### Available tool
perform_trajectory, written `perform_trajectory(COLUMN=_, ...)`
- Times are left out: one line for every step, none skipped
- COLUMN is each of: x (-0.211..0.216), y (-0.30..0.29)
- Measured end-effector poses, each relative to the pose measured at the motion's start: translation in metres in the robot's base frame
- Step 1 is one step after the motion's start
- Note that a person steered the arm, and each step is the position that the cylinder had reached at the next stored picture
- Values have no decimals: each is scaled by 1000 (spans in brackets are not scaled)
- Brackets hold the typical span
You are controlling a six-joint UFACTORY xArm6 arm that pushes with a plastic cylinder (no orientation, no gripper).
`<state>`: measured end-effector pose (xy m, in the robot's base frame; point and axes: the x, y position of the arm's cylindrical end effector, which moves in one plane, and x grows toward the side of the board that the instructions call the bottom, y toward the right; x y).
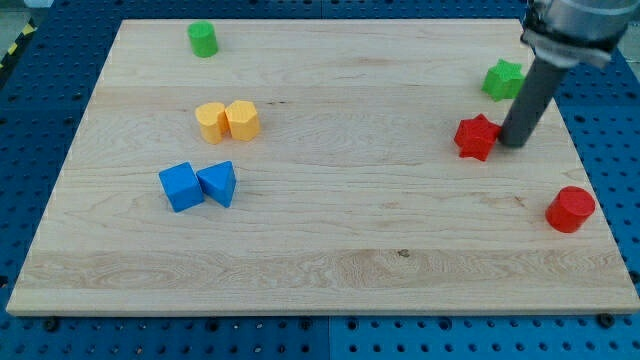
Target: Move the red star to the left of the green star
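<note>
Our tip [515, 143] rested on the bench [330, 250] near its right edge, touching or just beside the right side of the red star [476, 137]. We carried no pincer, only the rod, so there was nothing to open or close. The red star lay flat, below and slightly left of the green star [503, 79], which sat near the top right corner, partly behind the rod. The red star had no clear long axis; which way its points faced we could not tell. A red cylinder [571, 209] stood by the right edge. A green cylinder [203, 39] sat near the top edge, left. Two yellow blocks [227, 121] touched each other. A blue cube [180, 187] touched a blue wedge [218, 183].
</note>
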<state>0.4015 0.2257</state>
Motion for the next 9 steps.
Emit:
perform_trajectory(x=-38, y=-51)
perform_trajectory(x=-40, y=-50)
perform_trajectory(x=-23, y=2)
perform_trajectory(x=-2, y=45)
perform_trajectory(x=19, y=43)
perform_trajectory(x=53, y=17)
perform_trajectory(x=54, y=-28)
perform_trajectory(x=0, y=-79)
perform_trajectory(x=-35, y=-130)
